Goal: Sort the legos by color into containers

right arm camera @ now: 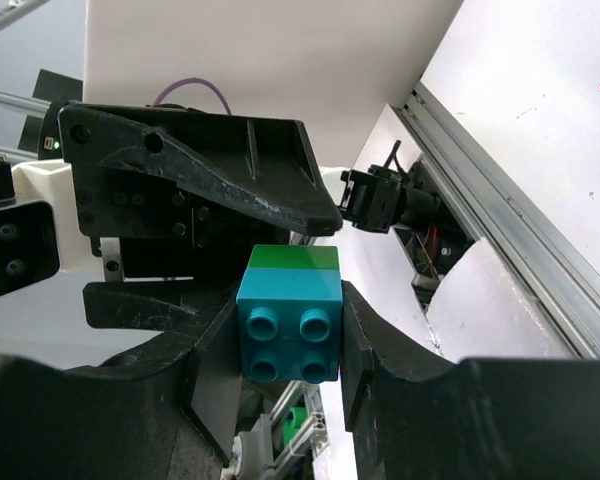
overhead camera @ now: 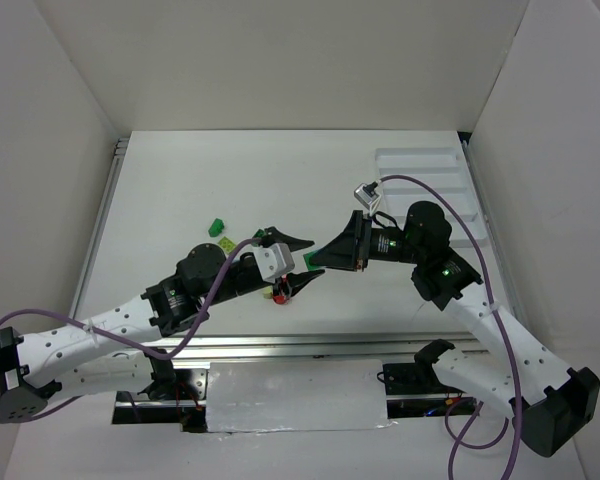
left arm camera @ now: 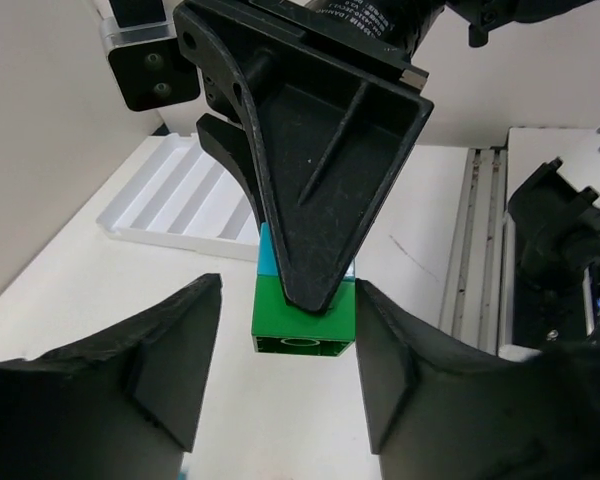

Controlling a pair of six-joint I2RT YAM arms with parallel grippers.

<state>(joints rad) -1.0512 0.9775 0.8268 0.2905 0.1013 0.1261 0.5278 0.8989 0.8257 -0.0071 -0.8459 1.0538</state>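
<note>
Cyan studded brick (right arm camera: 288, 325) joined to smooth, glossy green cube (left arm camera: 302, 318).

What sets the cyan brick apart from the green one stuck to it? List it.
Colour: the cyan brick is light blue, the green brick deep green.
Grip: the cyan brick is clamped in the right gripper; the green brick sits between the left gripper's open fingers, not yet pinched.
Facing: cyan shows four studs, green its hollow underside.
Shared: same square footprint, joined as one stack.
</note>
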